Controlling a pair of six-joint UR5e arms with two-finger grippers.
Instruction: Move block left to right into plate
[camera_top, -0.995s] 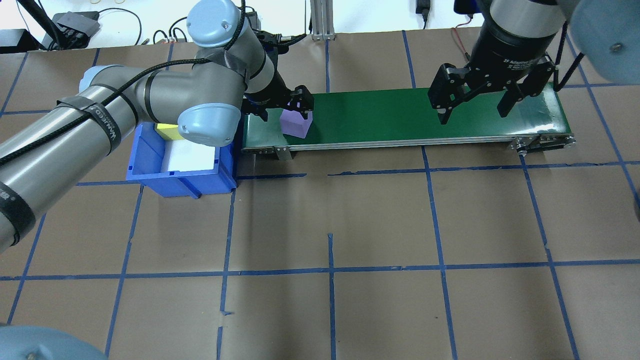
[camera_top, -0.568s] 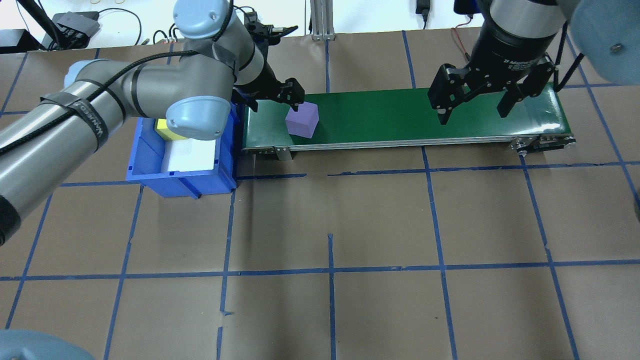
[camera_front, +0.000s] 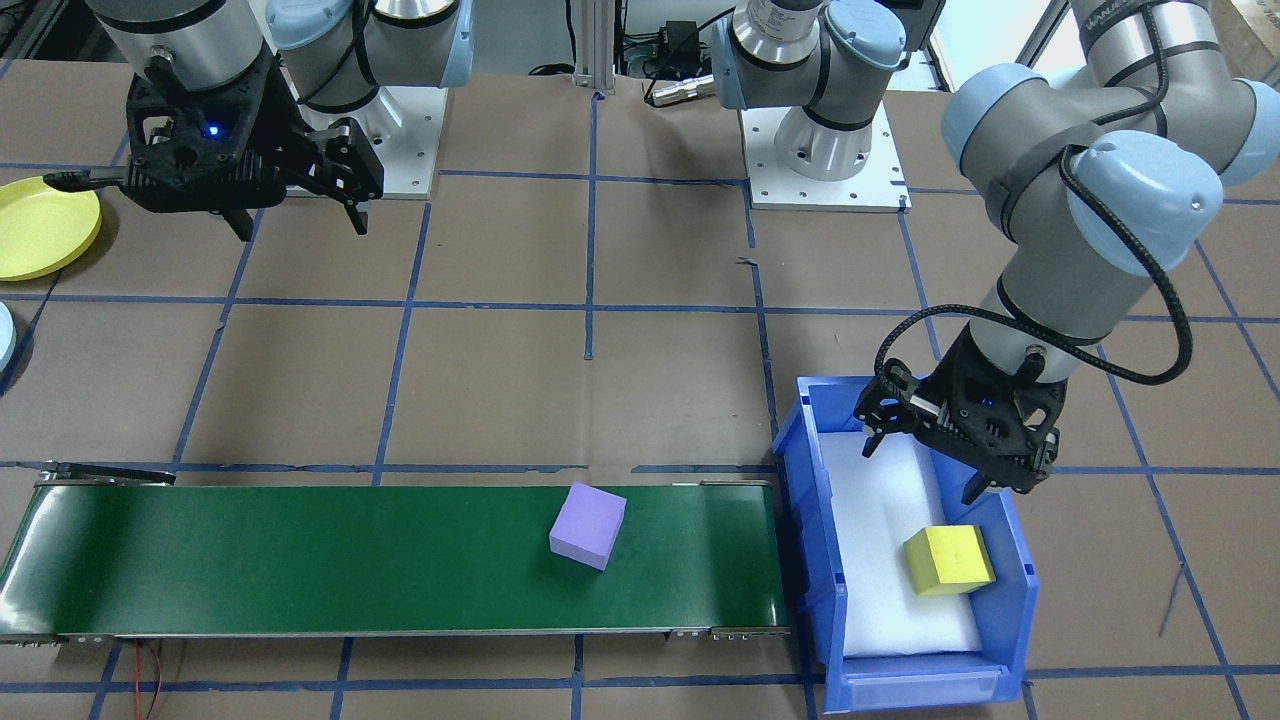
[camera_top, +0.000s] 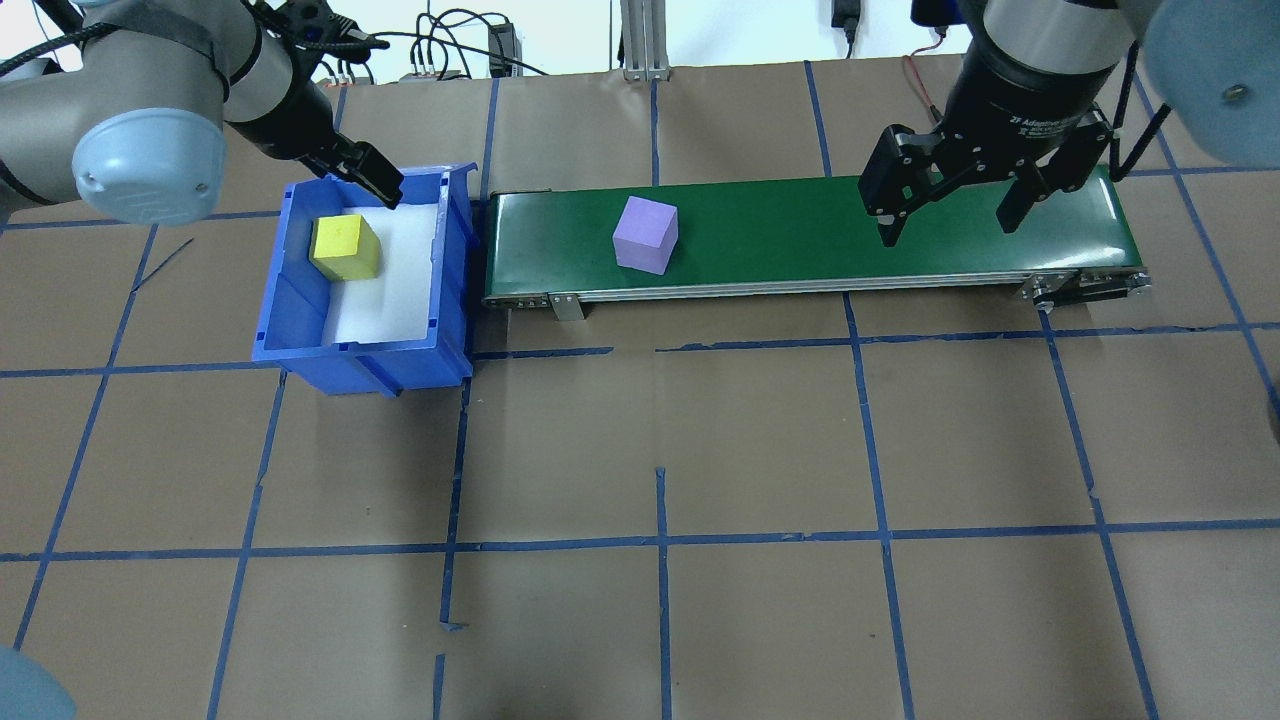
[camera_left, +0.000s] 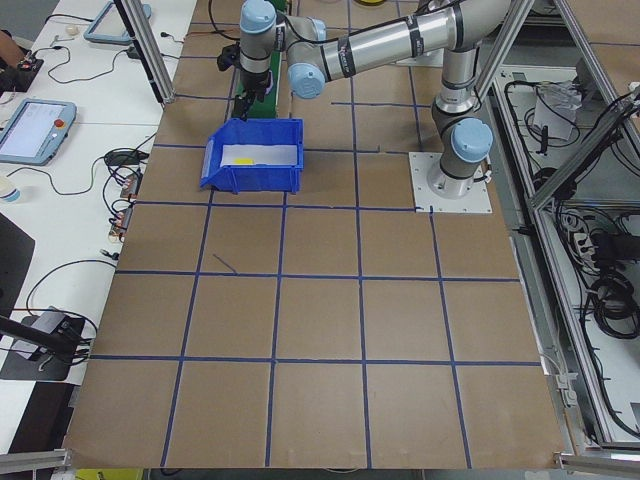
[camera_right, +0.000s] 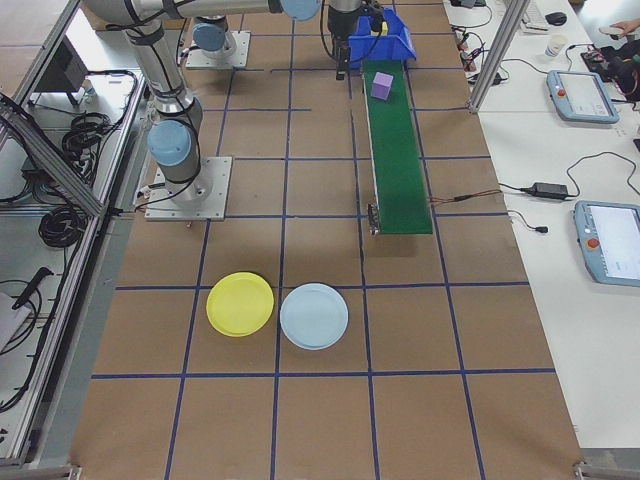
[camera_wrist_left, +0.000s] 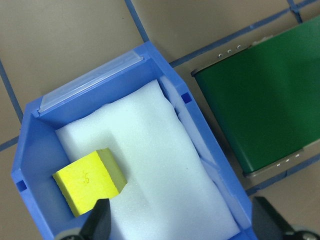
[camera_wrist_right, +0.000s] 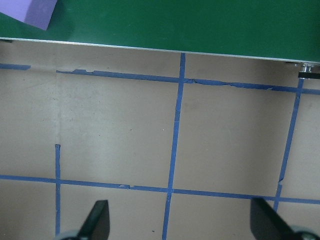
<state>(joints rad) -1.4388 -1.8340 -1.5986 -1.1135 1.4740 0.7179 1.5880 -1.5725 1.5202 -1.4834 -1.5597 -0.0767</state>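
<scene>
Left end effector (camera_front: 948, 458): jaws spread, empty, above the blue bin (camera_top: 300, 350).
Right end effector (camera_top: 950, 215): jaws wide apart, empty, above the table beside the green conveyor.
Purple block (camera_top: 646, 234): on the belt, toward its left end, free of both arms.
Yellow block (camera_top: 344, 247): lies in the bin.
Yellow plate (camera_right: 240, 304): on the worktop (camera_top: 660, 450), empty, well apart from the belt.
Progress: neither block has reached the plate.
Hard to tell: whether the belt runs.

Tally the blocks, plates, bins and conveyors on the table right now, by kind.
Blocks: 2, purple block on the conveyor belt, yellow block in the blue bin
Plates: 2, yellow plate, light blue plate
Bins: 1
Conveyors: 1
Total: 6
</scene>
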